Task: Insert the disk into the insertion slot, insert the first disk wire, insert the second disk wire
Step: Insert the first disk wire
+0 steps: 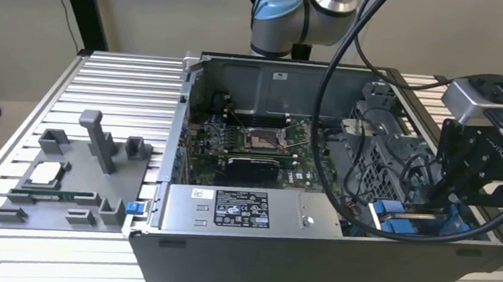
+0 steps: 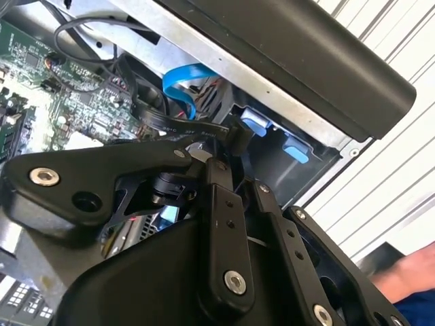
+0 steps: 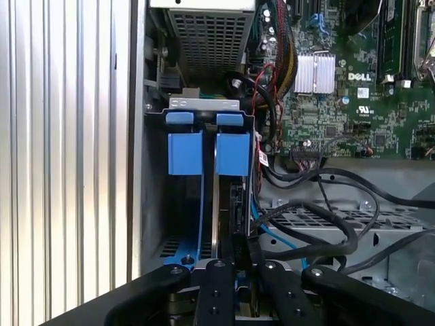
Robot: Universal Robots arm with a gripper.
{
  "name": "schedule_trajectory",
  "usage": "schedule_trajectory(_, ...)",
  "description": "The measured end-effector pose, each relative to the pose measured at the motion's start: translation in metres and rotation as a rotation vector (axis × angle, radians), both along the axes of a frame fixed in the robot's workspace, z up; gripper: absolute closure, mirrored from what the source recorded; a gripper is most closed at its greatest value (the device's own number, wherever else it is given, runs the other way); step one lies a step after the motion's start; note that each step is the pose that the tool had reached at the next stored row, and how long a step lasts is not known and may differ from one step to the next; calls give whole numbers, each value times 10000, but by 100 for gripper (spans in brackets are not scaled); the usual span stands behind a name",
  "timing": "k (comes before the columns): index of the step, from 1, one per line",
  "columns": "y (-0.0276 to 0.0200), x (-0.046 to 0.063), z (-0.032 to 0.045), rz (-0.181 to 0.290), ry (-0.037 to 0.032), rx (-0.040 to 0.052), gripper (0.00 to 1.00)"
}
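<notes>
The jaws were clenched, by our judgement on the plug (image 2: pixel 234 131) of a black wire (image 2: pixel 170 126), just above the disk (image 3: pixel 231 204). The disk stood edge-on in the slot (image 3: pixel 204 104), between the blue rails in a corner of the case (image 1: pixel 313 267), probably so its connectors faced the jaws. A blue wire (image 2: pixel 182 80) lay nearby, seemingly unplugged.

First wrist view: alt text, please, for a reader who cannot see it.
A black robot gripper points into the grey sheet-metal insertion slot with bright blue plastic rails. A green circuit board and black cables lie beside it.
</notes>
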State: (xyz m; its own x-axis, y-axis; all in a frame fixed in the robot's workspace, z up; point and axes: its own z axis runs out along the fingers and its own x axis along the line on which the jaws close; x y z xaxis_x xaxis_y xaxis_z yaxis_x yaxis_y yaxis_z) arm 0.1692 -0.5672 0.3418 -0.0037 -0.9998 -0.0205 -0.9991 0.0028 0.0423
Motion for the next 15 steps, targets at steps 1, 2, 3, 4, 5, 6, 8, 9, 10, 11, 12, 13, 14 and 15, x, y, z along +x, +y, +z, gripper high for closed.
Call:
schedule_trajectory(1, 0, 1, -5, -10, 0, -1, 100)
schedule_trajectory(2, -1, 1, -11, -21, 0, -4, 100)
schedule_trajectory(3, -1, 1, -18, -36, 0, -7, 100)
schedule_trajectory(4, 0, 1, -24, -50, 0, -6, 100)
schedule_trajectory(5, 0, 1, -31, -66, 0, -1, 100)
schedule_trajectory(6, 0, 1, -36, -81, 0, 2, 100)
schedule_trajectory(8, 0, 2, -46, -108, 0, -1, 100)
schedule_trajectory(9, 0, 2, -51, -120, 0, -1, 100)
schedule_trajectory(10, 0, 2, -53, -132, 0, 1, 100)
schedule_trajectory(11, 0, 1, -54, -139, 0, 2, 100)
schedule_trajectory(12, 0, 2, -56, -143, 0, 5, 100)
schedule_trajectory(13, 0, 2, -56, -144, 0, 7, 100)
schedule_trajectory(14, 0, 2, -55, -146, 0, 11, 100)
schedule_trajectory(15, 0, 2, -53, -146, 1, 16, 100)
